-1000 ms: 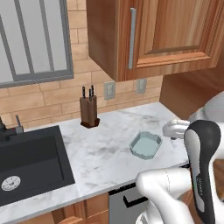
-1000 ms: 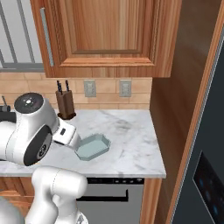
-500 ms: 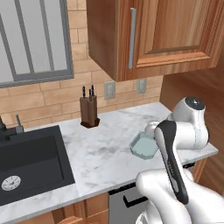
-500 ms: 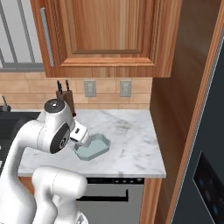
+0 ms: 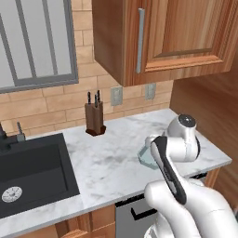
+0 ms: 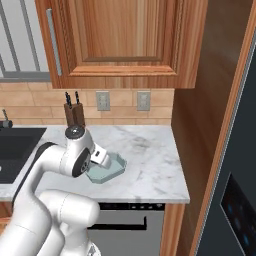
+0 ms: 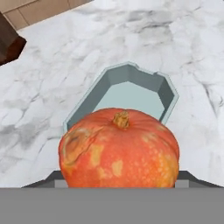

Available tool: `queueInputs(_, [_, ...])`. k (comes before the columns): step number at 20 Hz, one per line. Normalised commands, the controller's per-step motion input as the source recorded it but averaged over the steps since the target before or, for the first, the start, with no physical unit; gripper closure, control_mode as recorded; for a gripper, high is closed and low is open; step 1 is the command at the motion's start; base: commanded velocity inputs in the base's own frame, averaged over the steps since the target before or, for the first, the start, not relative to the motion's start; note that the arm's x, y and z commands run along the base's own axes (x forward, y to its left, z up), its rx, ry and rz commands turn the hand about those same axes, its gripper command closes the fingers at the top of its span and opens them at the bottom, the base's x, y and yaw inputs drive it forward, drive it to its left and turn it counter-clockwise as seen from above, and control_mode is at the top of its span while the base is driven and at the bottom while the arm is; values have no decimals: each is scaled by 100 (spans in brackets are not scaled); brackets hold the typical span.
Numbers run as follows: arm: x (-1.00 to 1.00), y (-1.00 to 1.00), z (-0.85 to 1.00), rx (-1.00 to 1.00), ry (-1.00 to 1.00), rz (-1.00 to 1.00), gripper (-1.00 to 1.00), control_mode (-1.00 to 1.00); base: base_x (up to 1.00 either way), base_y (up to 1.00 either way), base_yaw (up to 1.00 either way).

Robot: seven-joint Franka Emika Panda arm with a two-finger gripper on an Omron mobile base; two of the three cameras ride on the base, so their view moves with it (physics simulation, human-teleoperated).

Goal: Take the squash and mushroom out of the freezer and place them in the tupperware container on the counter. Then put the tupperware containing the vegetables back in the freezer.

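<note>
The gripper [image 7: 119,181] grasps the squash [image 7: 119,148] between widely spread jaws, stem up, poised above the near end of the tupperware container [image 7: 168,94] on the counter [image 7: 65,70]. The tray's long axis runs diagonally from near left to far right, so the drop lies slightly forward and down.
</note>
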Motion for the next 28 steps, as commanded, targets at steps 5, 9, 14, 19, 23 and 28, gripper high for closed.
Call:
queueInputs(5, [28,0,-55,-3,0,0,100,-100,0,0,0])
queueInputs(9, [0,2,-74,-5,2,0,100,-100,0,0,0])
queueInputs(14, [8,1,-64,-3,0,0,100,-100,0,0,0])
queueInputs(19, [14,3,-57,-1,2,0,100,-100,0,0,0])
queueInputs(23, [19,14,-62,0,3,0,100,-100,0,0,0])
queueInputs(28, [9,18,-54,0,0,0,100,-100,0,0,0])
